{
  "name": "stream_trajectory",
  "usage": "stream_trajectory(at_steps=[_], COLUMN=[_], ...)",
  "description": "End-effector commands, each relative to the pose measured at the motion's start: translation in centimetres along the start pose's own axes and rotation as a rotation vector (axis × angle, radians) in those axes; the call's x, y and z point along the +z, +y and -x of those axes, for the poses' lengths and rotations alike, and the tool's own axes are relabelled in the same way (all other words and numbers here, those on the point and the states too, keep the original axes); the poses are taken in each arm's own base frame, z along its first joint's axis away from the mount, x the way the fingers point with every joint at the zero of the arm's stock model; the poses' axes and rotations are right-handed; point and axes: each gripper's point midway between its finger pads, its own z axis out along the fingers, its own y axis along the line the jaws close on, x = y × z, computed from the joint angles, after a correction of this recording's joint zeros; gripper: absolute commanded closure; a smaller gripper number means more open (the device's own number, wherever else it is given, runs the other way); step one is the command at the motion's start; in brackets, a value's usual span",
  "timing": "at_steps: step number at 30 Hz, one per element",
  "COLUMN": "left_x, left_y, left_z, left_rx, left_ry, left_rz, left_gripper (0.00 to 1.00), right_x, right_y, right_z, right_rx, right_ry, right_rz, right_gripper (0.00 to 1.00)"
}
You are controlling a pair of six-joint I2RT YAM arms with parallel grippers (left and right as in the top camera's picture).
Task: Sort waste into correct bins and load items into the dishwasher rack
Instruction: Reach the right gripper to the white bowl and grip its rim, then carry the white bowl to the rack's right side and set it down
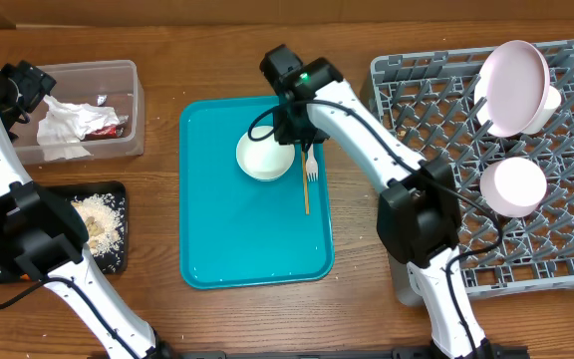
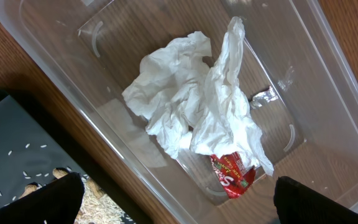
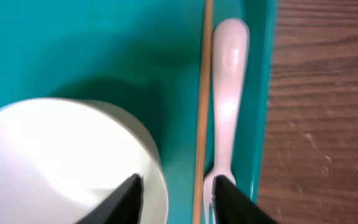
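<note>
On the teal tray (image 1: 227, 239) sit a white bowl (image 1: 265, 158), a white fork (image 1: 311, 163) and a thin wooden stick (image 1: 306, 189). My right gripper (image 1: 293, 133) hangs over the bowl's right edge. In the right wrist view the right gripper (image 3: 179, 196) is open: one finger stands over the bowl (image 3: 61, 162), the other over the fork's tines (image 3: 227, 81), with the stick (image 3: 202, 93) between them. My left gripper (image 2: 188, 205) is open wide above the clear tub (image 2: 42, 43), which holds crumpled napkins (image 2: 191, 106) and a red wrapper (image 2: 232, 174).
The grey dishwasher rack (image 1: 436, 100) at the right holds a tilted white plate (image 1: 514, 88) and a bowl (image 1: 513, 186). A black tray (image 1: 118, 189) with rice-like scraps (image 1: 98, 219) lies in front of the clear tub (image 1: 128, 80). Bare wood (image 3: 328, 112) lies right of the teal tray.
</note>
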Motion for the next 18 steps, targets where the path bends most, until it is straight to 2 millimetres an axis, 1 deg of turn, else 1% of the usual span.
stream_trajectory(at_steps=[1,2,3,4,6,8,11,13,17,18], left_x=[-0.5,-0.6,-0.5,-0.5,-0.5,-0.6,-0.5,-0.6,-0.5,-0.5], left_y=[-0.1,-0.1,-0.1,-0.1,-0.1,-0.1,-0.1,-0.1,-0.1,-0.1], left_z=[0.0,0.0,0.0,0.0,0.0,0.0,0.0,0.0,0.0,0.0], left_rx=[0.000,0.000,0.000,0.000,0.000,0.000,0.000,0.000,0.000,0.000], left_ry=[-0.016,-0.016,-0.015,-0.015,-0.015,-0.016,-0.015,-0.016,-0.015,-0.015], left_rz=[0.004,0.004,0.004,0.004,0.004,0.004,0.004,0.004,0.004,0.004], left_gripper=[0.00,0.00,0.00,0.00,0.00,0.00,0.00,0.00,0.00,0.00], right_x=[-5.3,-6.1,-6.4,-6.5,-6.7,-6.5,-5.5,-4.4,-2.1,-1.9], right_y=[1.0,1.5,2.2,2.6,4.8,5.5,7.2,8.6,10.4,10.7], right_z=[1.1,0.9,0.8,0.7,0.0,-0.5,-1.8,-2.8,-4.0,-4.2], right_rx=[-0.046,-0.048,-0.058,-0.077,-0.195,-0.226,-0.287,-0.321,-0.373,-0.379], right_ry=[-0.098,-0.096,-0.092,-0.089,-0.076,-0.070,-0.049,-0.032,-0.015,-0.015], right_rz=[0.044,0.080,0.117,0.139,0.229,0.228,0.227,0.224,0.227,0.228], right_gripper=[0.51,0.51,0.53,0.55,0.56,0.56,0.57,0.57,0.58,0.58])
